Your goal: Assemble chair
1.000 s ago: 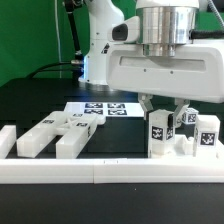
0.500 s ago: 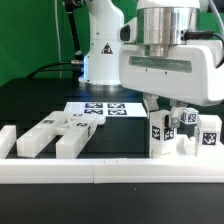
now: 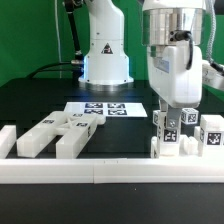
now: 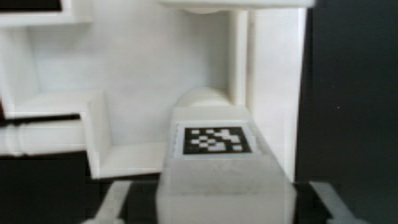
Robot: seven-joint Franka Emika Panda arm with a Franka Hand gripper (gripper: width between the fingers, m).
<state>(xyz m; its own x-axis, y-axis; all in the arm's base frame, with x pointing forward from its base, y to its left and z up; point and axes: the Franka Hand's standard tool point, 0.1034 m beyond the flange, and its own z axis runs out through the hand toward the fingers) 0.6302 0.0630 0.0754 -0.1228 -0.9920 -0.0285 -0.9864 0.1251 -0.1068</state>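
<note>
The chair (image 3: 166, 132) is showing as a cluster of white blocky parts, each bearing a black-and-white square tag. It is standing upright at the exterior view's right, just behind the long white border rail (image 3: 100, 170). The gripper (image 3: 176, 104) is reaching down into that cluster from above. In the wrist view its jaws are clasping a tagged bar (image 4: 217, 150) lying between them, with other white parts (image 4: 107, 130) crowding close beside it. More loose parts (image 3: 45, 137) are lying at the exterior view's left against the same rail, well apart from the cluster. The marker board (image 3: 100, 108) is sitting behind them on the black table (image 3: 40, 100), whose dark surface is showing between the two groups and toward the rear edge.
</note>
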